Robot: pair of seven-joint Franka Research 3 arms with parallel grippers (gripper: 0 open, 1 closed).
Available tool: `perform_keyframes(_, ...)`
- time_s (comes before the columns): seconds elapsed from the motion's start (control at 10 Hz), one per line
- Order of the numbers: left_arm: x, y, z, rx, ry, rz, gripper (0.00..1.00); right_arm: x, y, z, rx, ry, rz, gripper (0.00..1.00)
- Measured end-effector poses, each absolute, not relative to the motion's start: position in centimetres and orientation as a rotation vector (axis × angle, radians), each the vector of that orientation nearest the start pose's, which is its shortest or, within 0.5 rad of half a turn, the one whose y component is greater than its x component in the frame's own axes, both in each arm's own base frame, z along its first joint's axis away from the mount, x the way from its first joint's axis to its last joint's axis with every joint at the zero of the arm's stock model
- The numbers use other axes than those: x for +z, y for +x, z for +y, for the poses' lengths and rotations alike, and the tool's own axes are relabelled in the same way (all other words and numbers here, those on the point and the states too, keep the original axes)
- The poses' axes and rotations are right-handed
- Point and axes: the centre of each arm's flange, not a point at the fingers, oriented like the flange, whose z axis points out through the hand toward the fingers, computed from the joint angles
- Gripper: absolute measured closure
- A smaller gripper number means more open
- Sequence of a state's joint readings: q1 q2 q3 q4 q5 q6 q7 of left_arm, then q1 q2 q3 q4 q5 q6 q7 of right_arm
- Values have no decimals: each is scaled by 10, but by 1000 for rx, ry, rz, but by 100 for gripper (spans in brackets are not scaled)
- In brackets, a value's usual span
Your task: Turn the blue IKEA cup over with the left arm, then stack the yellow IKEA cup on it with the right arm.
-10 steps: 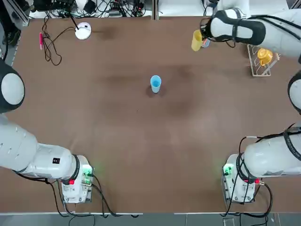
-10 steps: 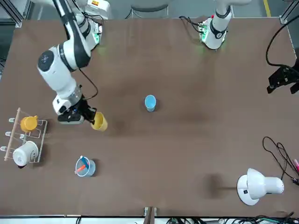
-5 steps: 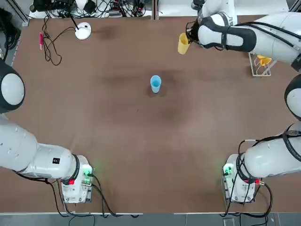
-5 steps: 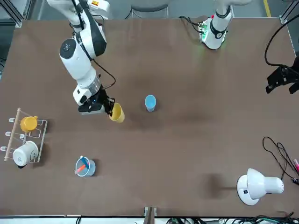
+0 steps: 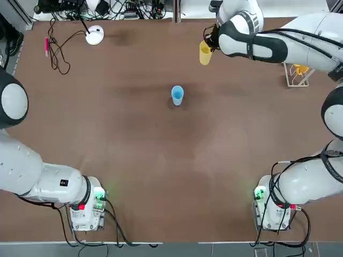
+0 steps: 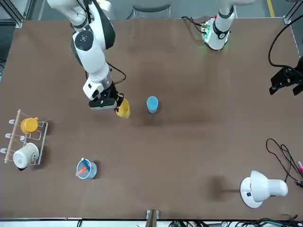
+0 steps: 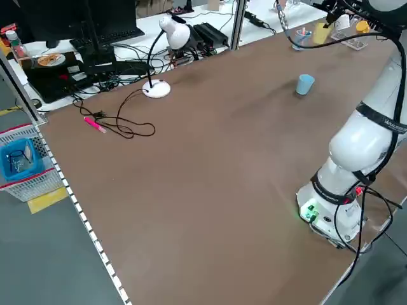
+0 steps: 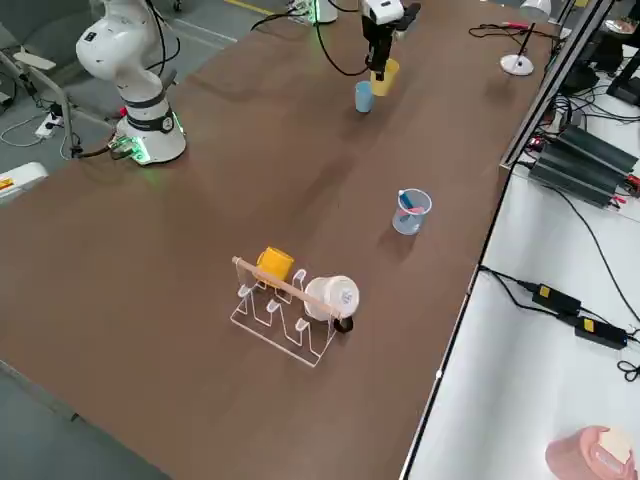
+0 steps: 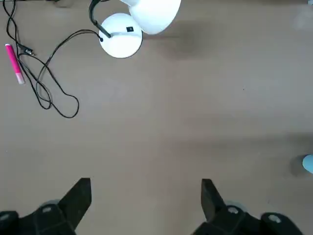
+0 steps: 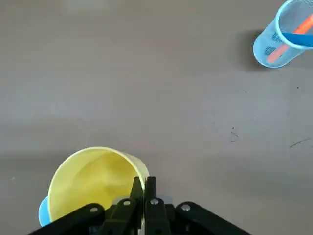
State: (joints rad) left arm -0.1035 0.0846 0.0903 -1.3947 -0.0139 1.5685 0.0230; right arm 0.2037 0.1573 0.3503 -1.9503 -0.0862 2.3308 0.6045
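Observation:
The blue IKEA cup stands alone near the middle of the table; it also shows in the front view as a blue cup. I cannot tell which end is up. My right gripper hovers beyond it toward the far edge, shut on the rim of the yellow IKEA cup. In the right wrist view the yellow cup shows its open mouth, with the fingers pinching its wall. My left gripper hangs open and holds nothing at the table's left side.
A white desk lamp, a pink pen and cables lie at the far left. A blue mesh cup with pens and a rack with an orange-yellow mug and a white mug stand at the far right.
The right gripper has carried the yellow cup leftward along the table's far side, closer to the blue cup. The left arm and the blue cup have not moved.

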Motion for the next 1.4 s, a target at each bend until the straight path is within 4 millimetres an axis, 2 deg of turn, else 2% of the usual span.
perform_keyframes(0.2,660,581,-12,-141,-3144,59,1,425,523,329,-296,-2997,68,96)
perform_keyframes(0.5,660,581,-12,-141,-3144,59,1,417,508,370,-261,-2979,73,96)
perform_keyframes(0.7,660,581,-12,-141,-3144,59,1,404,493,397,-253,-2994,74,96)
perform_keyframes(1.0,660,581,-12,-141,-3145,59,1,376,473,435,-240,-2999,89,96)
perform_keyframes(1.2,660,581,-13,-142,-3159,60,1,358,463,451,-255,-3023,101,96)
perform_keyframes(1.4,660,581,-14,-142,-3161,60,1,347,459,458,-257,-3025,102,96)
